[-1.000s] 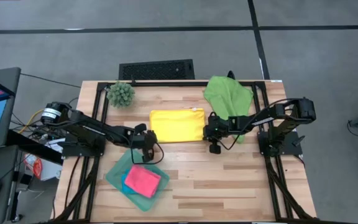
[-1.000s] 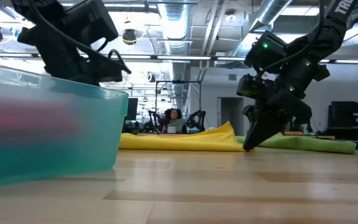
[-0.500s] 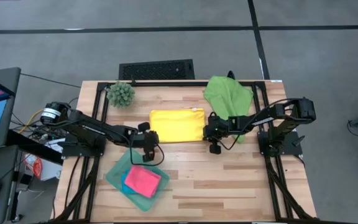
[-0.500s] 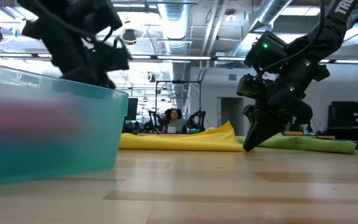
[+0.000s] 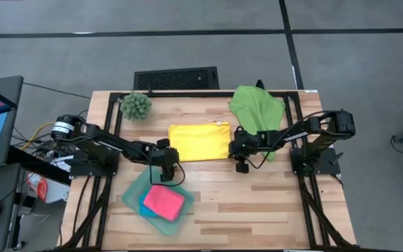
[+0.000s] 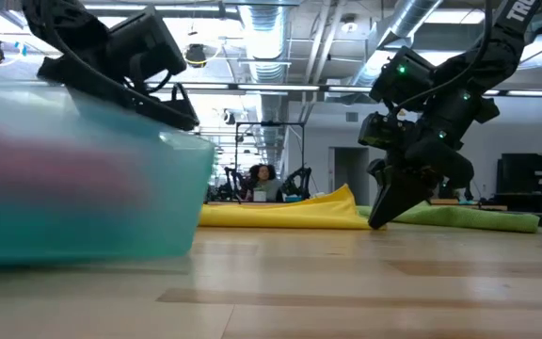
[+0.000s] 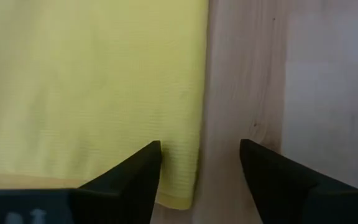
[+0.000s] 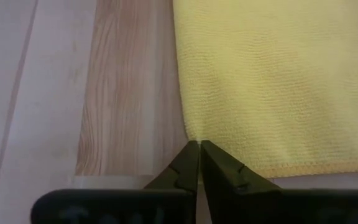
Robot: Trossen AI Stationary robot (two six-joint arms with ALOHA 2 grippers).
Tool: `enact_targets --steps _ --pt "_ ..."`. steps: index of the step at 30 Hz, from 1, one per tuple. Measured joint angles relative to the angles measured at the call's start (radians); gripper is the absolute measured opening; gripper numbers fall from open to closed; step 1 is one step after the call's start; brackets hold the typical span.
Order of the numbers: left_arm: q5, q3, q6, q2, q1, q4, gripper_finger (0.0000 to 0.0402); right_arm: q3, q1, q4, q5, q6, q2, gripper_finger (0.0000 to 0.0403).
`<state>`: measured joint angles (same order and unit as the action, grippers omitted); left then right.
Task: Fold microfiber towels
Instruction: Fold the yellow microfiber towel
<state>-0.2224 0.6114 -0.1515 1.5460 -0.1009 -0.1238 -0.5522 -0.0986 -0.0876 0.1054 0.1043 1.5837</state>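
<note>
The yellow towel [image 5: 199,141] lies folded flat at the table's middle. My left gripper [image 7: 201,149] stands open over its near left corner [image 7: 180,198], one finger on each side of the near edge. My right gripper [image 8: 199,144] is shut, its tips down at the towel's right edge by the near corner [image 6: 376,222]. The green towel [image 5: 256,108] lies crumpled at the far right. The pink towel [image 5: 163,201] lies folded on a blue one [image 5: 143,207] inside the teal tray [image 5: 133,196]. My left gripper: whether its fingers touch the cloth or the table, I cannot tell. My right gripper comes from above, slanting in from the table's right, and its shut fingertips [image 8: 191,155] meet the yellow towel's right edge [image 8: 185,127] near the near corner. Whether any cloth sits between them, I cannot tell. The towel lies on the table.
A spiky green ball plant [image 5: 136,106] stands at the far left. The teal tray [image 6: 83,188] fills the near left. Bare wood [image 5: 257,203] stretches across the near right. A black grille [image 5: 176,78] lies beyond the far edge.
My left gripper has opened and shifted slightly toward the table's right, near the yellow towel's near left corner. The teal tray has slid a little toward the table's right. My right gripper has kept still.
</note>
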Motion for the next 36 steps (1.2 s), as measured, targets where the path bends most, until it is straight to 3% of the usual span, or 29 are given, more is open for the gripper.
enact_targets --steps 7,18,22,32,36 --pt "-0.01 0.008 -0.057 0.025 -0.002 -0.011 0.0175 0.0 0.0 0.002 0.0 0.0 0.0 0.0043" --pt "0.021 0.039 -0.094 0.028 0.0 -0.054 0.001 0.0 0.0 0.005 -0.001 -0.052 -0.001 0.0025" --pt "0.015 0.081 -0.095 0.032 0.0 -0.109 0.0009 0.001 0.0 0.031 0.0 -0.056 -0.022 0.0007" --pt "0.025 0.207 -0.135 0.02 0.0 -0.316 0.0002 0.002 -0.024 0.089 -0.001 -0.052 -0.193 0.0005" --pt "-0.015 0.241 -0.142 0.013 0.0 -0.351 0.0001 -0.003 -0.056 0.084 -0.007 -0.043 -0.232 0.0006"
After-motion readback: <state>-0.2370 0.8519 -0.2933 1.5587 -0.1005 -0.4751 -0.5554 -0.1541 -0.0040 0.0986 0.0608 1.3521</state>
